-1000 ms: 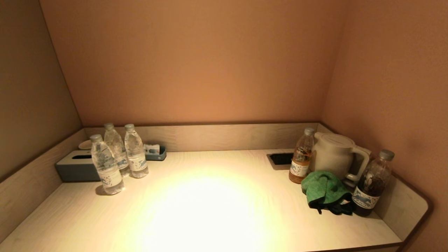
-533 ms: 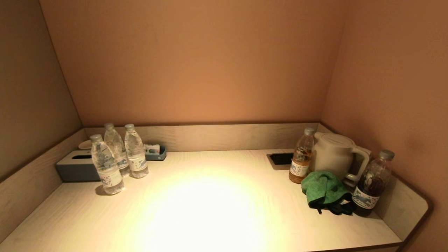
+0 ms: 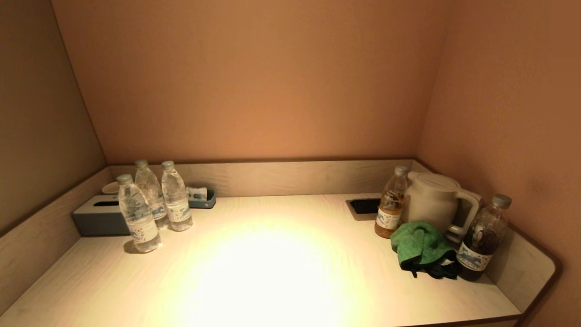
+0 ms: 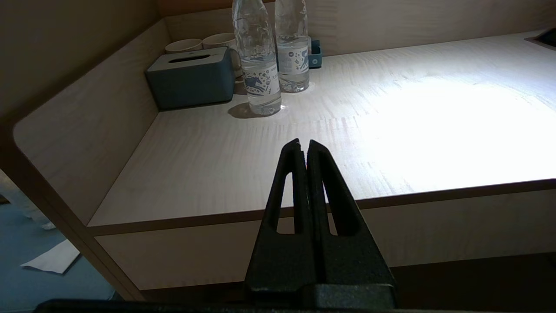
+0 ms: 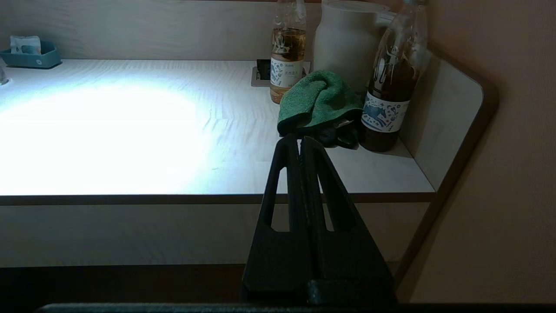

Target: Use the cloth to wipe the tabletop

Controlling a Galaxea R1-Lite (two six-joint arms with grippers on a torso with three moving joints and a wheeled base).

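Note:
A crumpled green cloth with dark edging lies on the pale wood tabletop at the right, between two tea bottles and in front of the kettle. It also shows in the right wrist view. Neither gripper shows in the head view. My right gripper is shut and empty, held off the table's front edge, short of the cloth. My left gripper is shut and empty, off the front edge at the left.
Three water bottles and a grey tissue box stand at the back left, with a small blue tray behind. A white kettle, an amber bottle, a dark bottle and a recessed socket are at the right.

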